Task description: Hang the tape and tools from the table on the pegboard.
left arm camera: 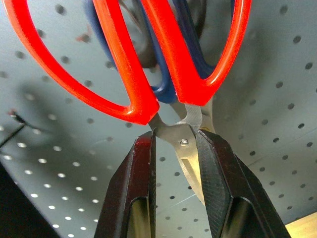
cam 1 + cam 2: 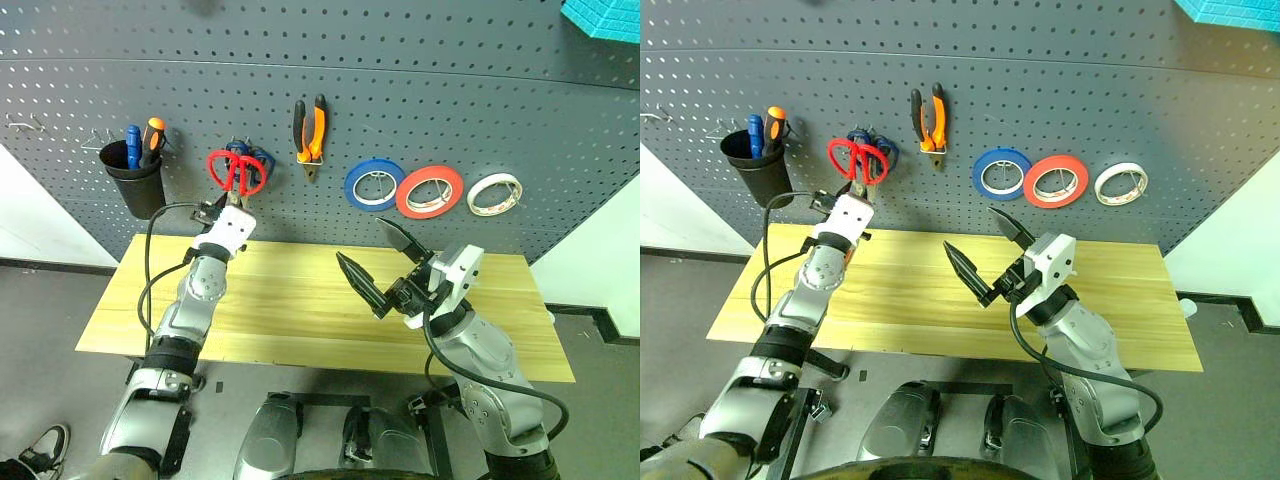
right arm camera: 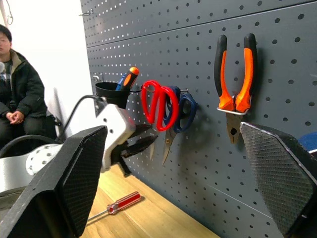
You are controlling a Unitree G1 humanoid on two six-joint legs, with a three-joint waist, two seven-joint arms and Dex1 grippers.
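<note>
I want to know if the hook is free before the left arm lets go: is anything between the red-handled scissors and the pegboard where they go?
Yes. The blue-handled scissors already hang there, directly behind the red-handled scissors, between them and the pegboard. The left gripper grips the red pair's blades.

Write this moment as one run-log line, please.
left gripper: shut on red scissors at pegboard | right gripper: open | screwdriver: on table
</note>
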